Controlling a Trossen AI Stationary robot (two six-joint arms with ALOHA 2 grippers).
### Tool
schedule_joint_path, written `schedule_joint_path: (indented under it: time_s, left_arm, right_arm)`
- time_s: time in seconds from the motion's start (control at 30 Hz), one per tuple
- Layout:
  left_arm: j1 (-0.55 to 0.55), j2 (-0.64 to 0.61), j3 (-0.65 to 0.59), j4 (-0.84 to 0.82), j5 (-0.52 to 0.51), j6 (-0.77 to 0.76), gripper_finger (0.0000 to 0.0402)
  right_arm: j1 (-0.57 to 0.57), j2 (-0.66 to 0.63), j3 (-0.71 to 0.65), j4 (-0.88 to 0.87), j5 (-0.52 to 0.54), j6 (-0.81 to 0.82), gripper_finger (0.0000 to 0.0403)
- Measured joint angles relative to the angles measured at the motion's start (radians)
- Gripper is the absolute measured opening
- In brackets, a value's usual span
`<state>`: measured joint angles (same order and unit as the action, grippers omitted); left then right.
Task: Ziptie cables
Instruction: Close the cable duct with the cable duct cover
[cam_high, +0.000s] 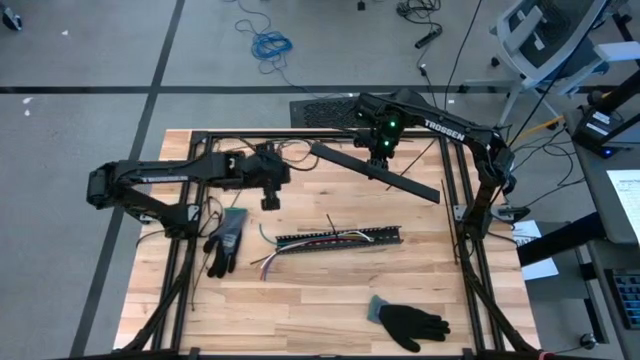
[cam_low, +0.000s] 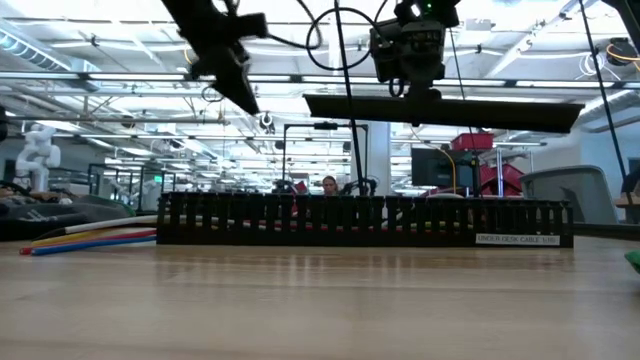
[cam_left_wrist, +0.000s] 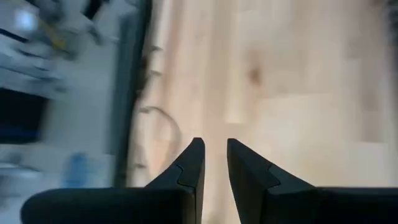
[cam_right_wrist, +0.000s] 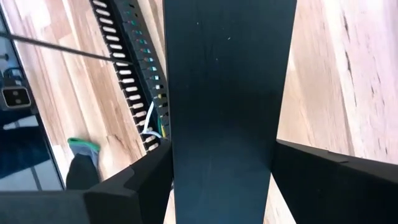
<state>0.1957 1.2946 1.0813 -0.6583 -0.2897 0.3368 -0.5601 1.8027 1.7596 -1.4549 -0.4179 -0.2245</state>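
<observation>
My right pincer (cam_high: 381, 152) is clamped on a stiff black cover (cam_high: 375, 170); the cables (cam_high: 272, 260), light and limp, I judge best grasped mid-bundle.

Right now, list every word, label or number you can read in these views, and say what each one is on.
"TROSSEN" - white letters on the right arm, high view.
White label at the end of the slotted strip, low view: the print is too small to read for certain.
Left arm, high view: light lettering, too small to read.
Both wrist views: no text.
</observation>
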Motion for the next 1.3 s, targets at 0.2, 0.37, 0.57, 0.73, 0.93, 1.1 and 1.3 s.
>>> schedule_joint_path:
  time_s: [0.2,0.37,0.57,0.73,0.93,1.1,1.3]
  left_arm:
    - [0.027,-0.109,-0.025,-0.032,0.274,-0.137,0.0066]
    - [0.033,-0.241,-0.118,-0.019,0.425,-0.262,0.0066]
    - [0.023,-0.400,-0.278,0.037,0.409,-0.443,0.0066]
    - [0.008,-0.470,-0.386,0.179,0.401,-0.542,0.0066]
    - [-0.018,-0.473,-0.432,0.254,0.401,-0.556,0.0066]
    - [-0.029,-0.473,-0.437,0.263,0.402,-0.517,0.0066]
    - [-0.029,-0.473,-0.437,0.262,0.411,-0.514,0.0066]
  right_arm:
    - [0.060,0.000,0.000,-0.011,0.002,-0.040,0.0225]
    - [0.151,0.000,0.000,-0.032,0.046,-0.052,0.0226]
    - [0.254,0.001,-0.039,-0.100,0.135,-0.062,0.0226]
    - [0.287,0.001,-0.131,-0.116,0.135,-0.042,0.0227]
    - [0.294,-0.009,-0.258,-0.117,0.135,-0.033,0.0227]
    - [0.292,-0.010,-0.348,-0.081,0.131,-0.023,0.0227]
    - [0.292,-0.032,-0.375,-0.092,0.122,0.006,0.0227]
